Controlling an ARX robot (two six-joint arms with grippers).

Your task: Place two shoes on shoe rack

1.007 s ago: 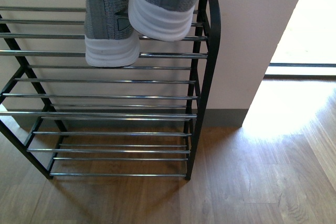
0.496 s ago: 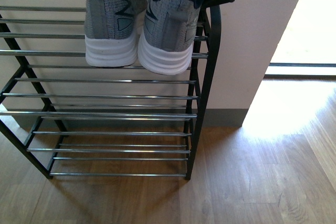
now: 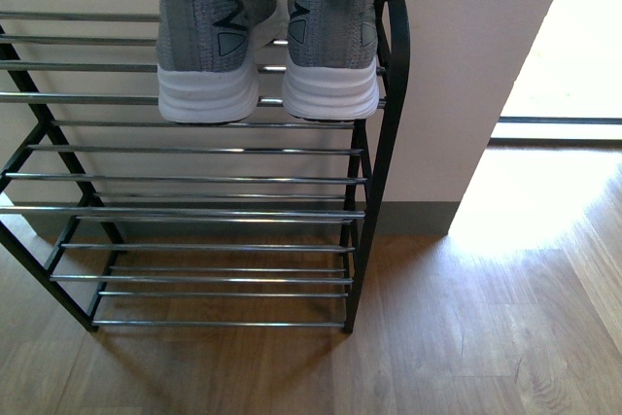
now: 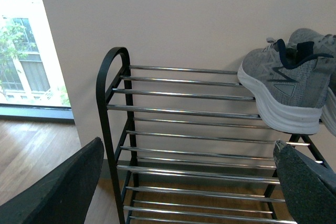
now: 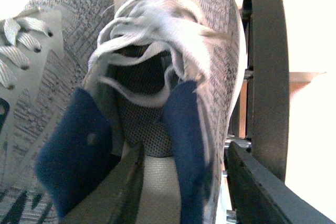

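The left shoe [image 3: 216, 46] and right shoe [image 3: 332, 46], grey knit with thick white soles and navy collars, stand upright and side by side on the top shelf of the rack [image 3: 194, 179]. Their heels sit at the front chrome rod. They are at the shelf's right end, the right shoe just beside the black frame loop.

A plain pale wall [image 3: 466, 55] is recorded, edged below by a dark grey skirting strip [image 3: 420, 218]. Brown wood-plank flooring [image 3: 457, 347] is seen, with a bright sunlit patch [image 3: 525, 196] cast beside a dark-framed window [image 3: 573, 46].
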